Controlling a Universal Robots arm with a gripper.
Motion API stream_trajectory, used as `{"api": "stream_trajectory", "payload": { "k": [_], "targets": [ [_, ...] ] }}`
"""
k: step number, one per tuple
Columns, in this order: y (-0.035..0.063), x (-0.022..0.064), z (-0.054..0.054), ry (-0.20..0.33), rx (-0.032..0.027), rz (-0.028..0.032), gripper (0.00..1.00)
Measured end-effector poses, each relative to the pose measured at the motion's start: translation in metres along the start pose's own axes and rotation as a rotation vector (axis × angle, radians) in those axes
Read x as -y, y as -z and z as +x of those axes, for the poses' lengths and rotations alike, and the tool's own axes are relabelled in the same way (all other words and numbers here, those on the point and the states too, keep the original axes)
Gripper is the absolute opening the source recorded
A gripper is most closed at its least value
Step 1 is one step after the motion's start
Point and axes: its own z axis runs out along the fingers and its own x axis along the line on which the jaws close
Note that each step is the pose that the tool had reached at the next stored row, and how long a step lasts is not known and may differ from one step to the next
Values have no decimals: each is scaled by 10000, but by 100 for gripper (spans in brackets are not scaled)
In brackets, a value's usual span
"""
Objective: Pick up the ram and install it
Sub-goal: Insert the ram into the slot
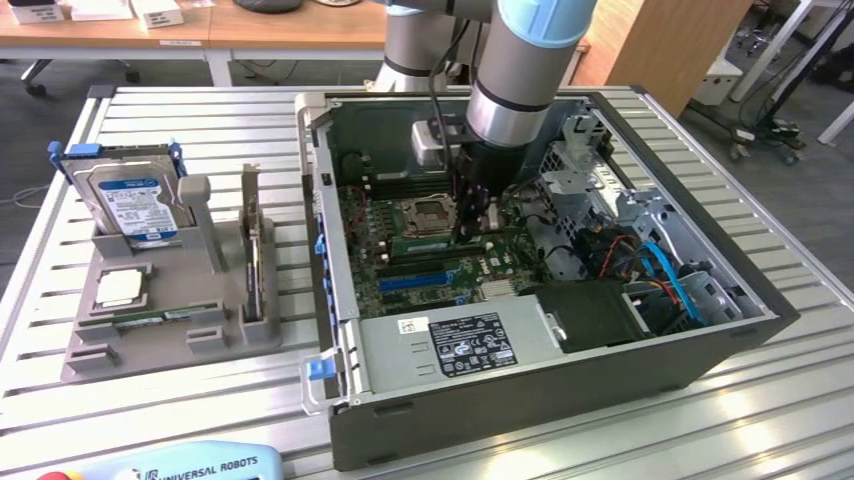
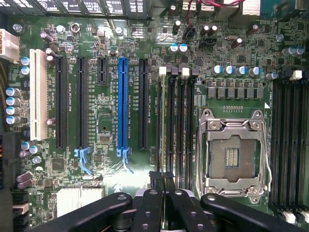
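The tool point(image 2: 162, 179) hangs low inside the open computer case point(image 1: 534, 400), over the motherboard point(image 2: 106, 125). Its tips are just beside the empty CPU socket point(image 2: 232, 157) and in line with the bank of memory slots point(image 2: 176, 121) running alongside that socket. Its fingers are drawn almost fully together, and I cannot tell whether a thin board sits edge-on between them. Well apart from the socket, outside the case towards the exterior view's left, one green ram point(image 1: 167, 318) lies in the front groove of the grey holder point(image 1: 174, 345) on the worktop point(image 1: 200, 120). Judging by the tool's place, the install step is in hand rather than the pick-up. Seating a stick here calls for its edge to be square with one slot and for pressure straight down.
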Motion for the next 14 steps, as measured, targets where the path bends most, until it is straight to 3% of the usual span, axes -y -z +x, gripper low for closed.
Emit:
{"api": "stream_trajectory", "payload": {
  "k": [9, 10, 12, 14],
  "targets": [
    [46, 1, -2, 0, 1, -11, 11],
    [46, 5, -2, 1, 0, -37, 11],
    [50, 16, -2, -6, -3, -159, 11],
    [50, 23, -2, -9, -4, -238, 11]
  ]
}}
